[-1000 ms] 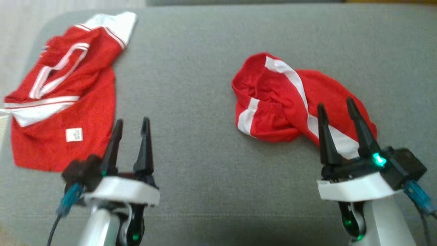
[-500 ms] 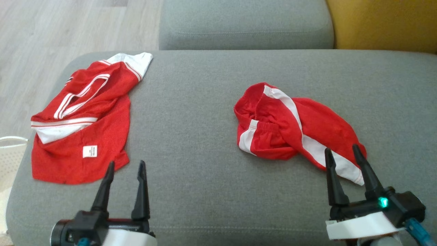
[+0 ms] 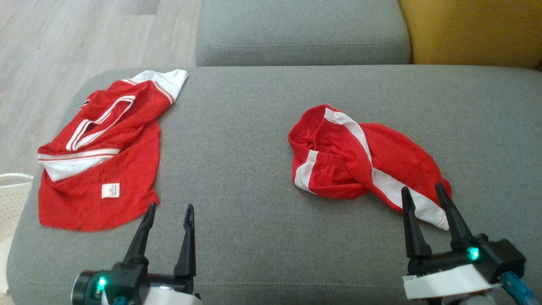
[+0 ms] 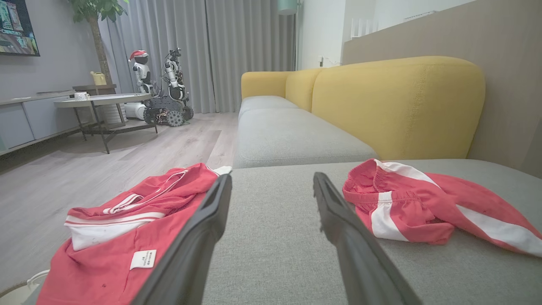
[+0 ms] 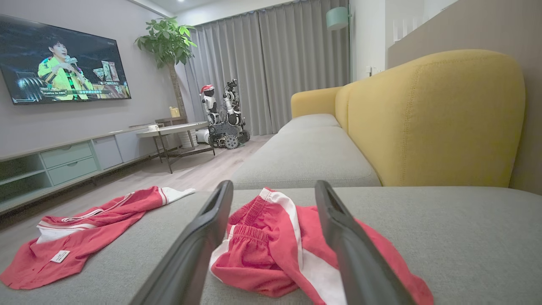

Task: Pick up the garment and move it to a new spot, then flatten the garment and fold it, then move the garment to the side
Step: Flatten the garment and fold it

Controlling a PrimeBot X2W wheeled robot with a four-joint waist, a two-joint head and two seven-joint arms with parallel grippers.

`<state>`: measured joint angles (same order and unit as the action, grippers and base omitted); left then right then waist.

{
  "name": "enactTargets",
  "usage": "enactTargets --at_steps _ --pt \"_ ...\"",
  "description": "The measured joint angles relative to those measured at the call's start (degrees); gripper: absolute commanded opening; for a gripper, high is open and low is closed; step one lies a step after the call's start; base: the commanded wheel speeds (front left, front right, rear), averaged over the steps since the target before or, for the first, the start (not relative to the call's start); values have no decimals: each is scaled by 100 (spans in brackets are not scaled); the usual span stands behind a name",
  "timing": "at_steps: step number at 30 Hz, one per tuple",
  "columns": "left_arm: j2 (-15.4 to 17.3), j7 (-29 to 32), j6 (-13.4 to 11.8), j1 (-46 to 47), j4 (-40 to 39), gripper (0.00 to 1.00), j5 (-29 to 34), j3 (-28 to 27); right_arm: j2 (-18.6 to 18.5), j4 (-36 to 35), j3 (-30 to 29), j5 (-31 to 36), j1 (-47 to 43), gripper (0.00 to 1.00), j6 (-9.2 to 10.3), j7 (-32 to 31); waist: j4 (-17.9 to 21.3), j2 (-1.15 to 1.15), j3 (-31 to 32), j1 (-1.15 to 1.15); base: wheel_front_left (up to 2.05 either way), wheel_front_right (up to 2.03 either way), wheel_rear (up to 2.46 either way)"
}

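Two red-and-white garments lie on the grey sofa cushion [image 3: 254,140]. A crumpled red jersey [image 3: 106,144] with a white label is at the left end. Bunched red shorts [image 3: 347,156] with white stripes lie right of the middle. My left gripper [image 3: 169,207] is open near the front edge, just right of the jersey's lower corner, with nothing between its fingers. My right gripper [image 3: 421,187] is open, its tips over the near right end of the shorts. The left wrist view has the left gripper [image 4: 272,178] between jersey [image 4: 127,220] and shorts [image 4: 406,203]. In the right wrist view the right gripper [image 5: 274,184] frames the shorts [image 5: 262,250].
A second grey cushion [image 3: 300,34] lies beyond, with the yellow backrest [image 3: 470,34] at the far right. Wooden floor [image 3: 63,42] borders the left end. A white basket [image 3: 12,190] stands by the cushion's left edge. A low table [image 5: 173,131] and small robots [image 5: 224,114] stand farther off.
The head camera has tilted up, so the far cushion and the floor now show. My left gripper has shifted a little to the right. Both garments lie as before.
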<state>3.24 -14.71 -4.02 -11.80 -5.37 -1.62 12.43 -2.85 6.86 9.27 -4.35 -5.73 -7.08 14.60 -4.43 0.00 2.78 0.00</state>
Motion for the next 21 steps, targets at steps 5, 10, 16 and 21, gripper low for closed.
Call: enactTargets --at_steps 5,10,16,21 --pt "0 0 -3 1 15 100 20 42 1 157 14 -66 0 100 0 0 -1 0 -21 0 0 0 0" --pt "0 0 -33 1 22 100 20 55 2 182 15 -112 0 100 0 0 -11 0 -46 0 0 0 0" --pt "0 0 -53 5 31 100 20 71 2 204 29 -111 1 100 0 0 -7 0 -96 0 0 0 0" --pt "0 0 127 182 280 100 -76 124 2 196 71 -110 21 100 0 0 29 0 -246 0 0 0 0"
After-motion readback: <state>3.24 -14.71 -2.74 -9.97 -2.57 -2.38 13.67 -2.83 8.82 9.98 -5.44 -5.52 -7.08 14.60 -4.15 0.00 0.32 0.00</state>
